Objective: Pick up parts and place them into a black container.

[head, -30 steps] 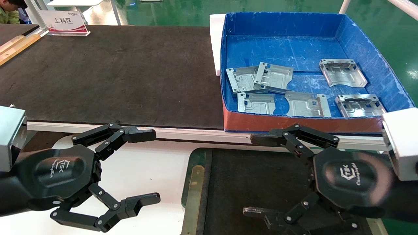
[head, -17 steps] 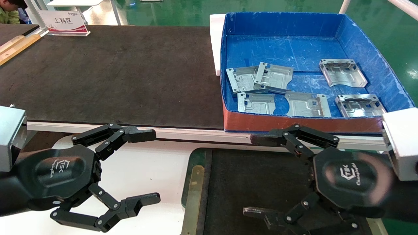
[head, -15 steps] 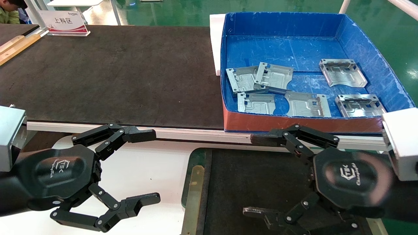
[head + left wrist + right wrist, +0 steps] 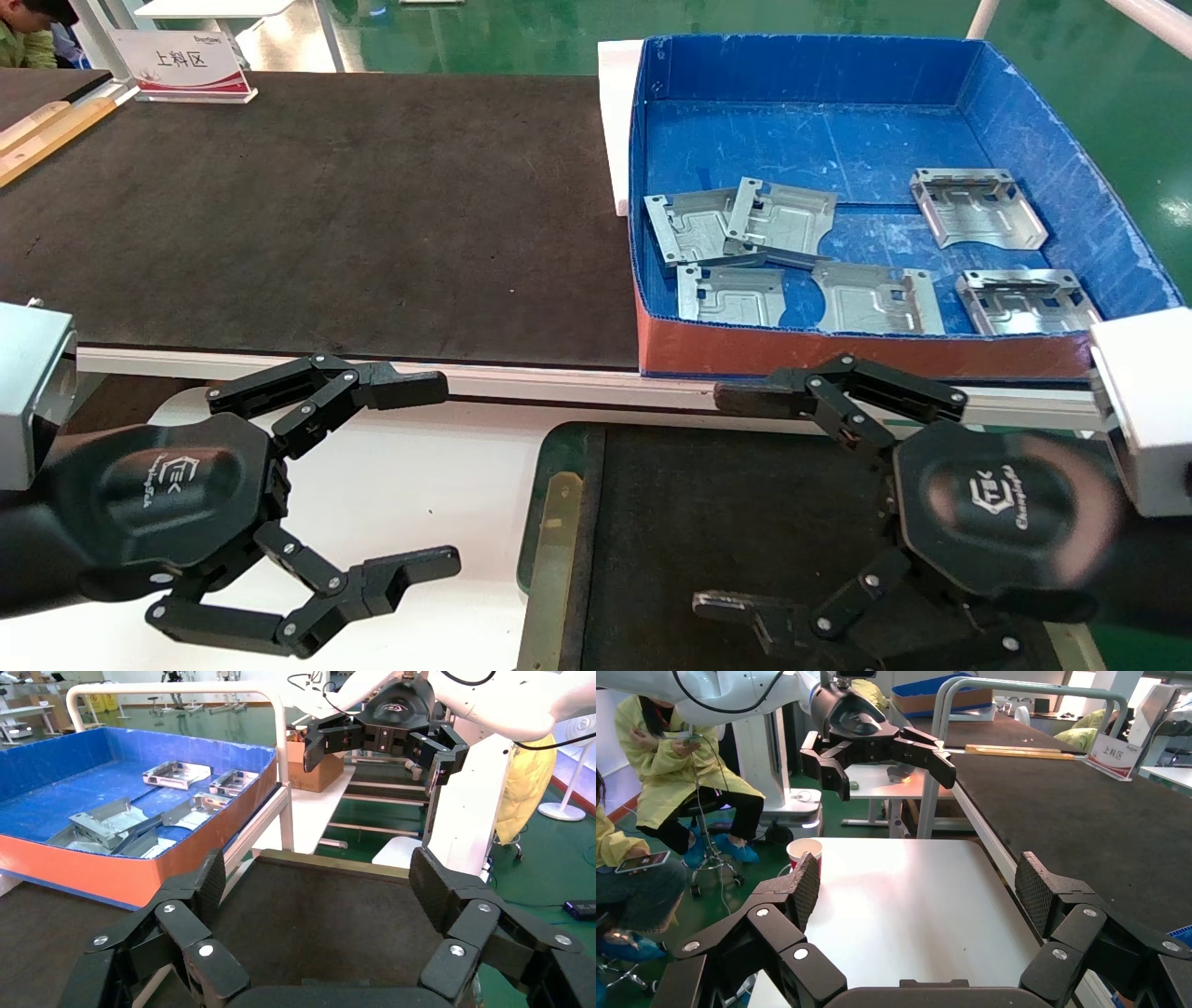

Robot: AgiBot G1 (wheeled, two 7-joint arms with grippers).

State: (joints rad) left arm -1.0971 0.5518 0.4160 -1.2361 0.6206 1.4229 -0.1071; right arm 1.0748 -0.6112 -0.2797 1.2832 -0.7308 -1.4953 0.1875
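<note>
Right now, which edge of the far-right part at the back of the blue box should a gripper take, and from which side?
Probably from above. That part lies flat and alone on the box floor, its bent side tabs standing up; jaws could close across those two raised edges. Both the left gripper and the right gripper are open.

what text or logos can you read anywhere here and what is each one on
"上料区": on the white and red sign standing at the far left end of the dark belt; it shows again in the right wrist view.
Small print above those characters on the sign: too small to read.
Logo with lettering on the back of the left hand and the right hand: too blurred to read for certain.
The parts and blue box: no text visible.
</note>
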